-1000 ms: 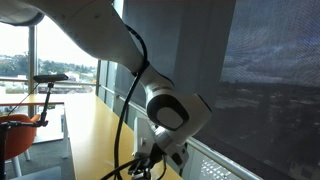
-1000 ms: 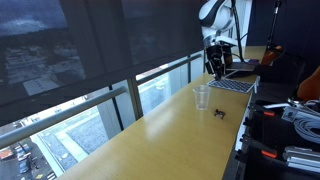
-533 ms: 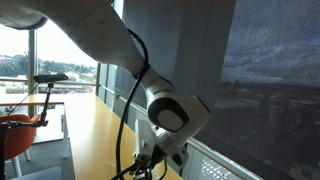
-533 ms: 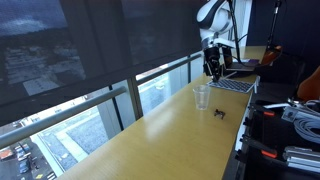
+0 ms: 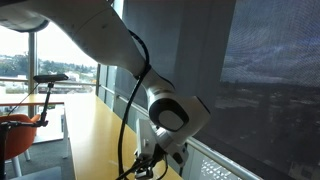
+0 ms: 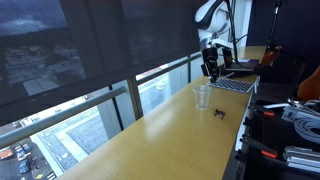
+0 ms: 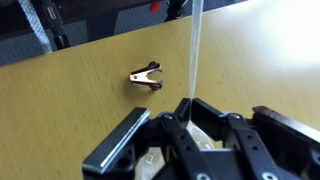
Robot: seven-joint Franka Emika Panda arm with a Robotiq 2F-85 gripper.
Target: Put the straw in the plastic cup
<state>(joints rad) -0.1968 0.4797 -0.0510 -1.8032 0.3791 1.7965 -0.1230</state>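
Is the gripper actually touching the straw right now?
Touching. The wrist view shows the straw running down into the gripper, pinched between its closed fingertips with no gap on either side.

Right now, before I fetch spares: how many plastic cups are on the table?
1. The plastic cup stands on the wooden table beside the laptop, near the gripper holding the straw. Others may hide behind the arm.

One small translucent whitish plastic cup (image 6: 202, 97). One thin translucent white straw (image 7: 196, 50). One small brown-and-silver claw-shaped clip (image 7: 146, 76), at ten o'clock in the wrist view. One open grey laptop (image 6: 235, 82). One long yellow wooden table (image 6: 150, 135).
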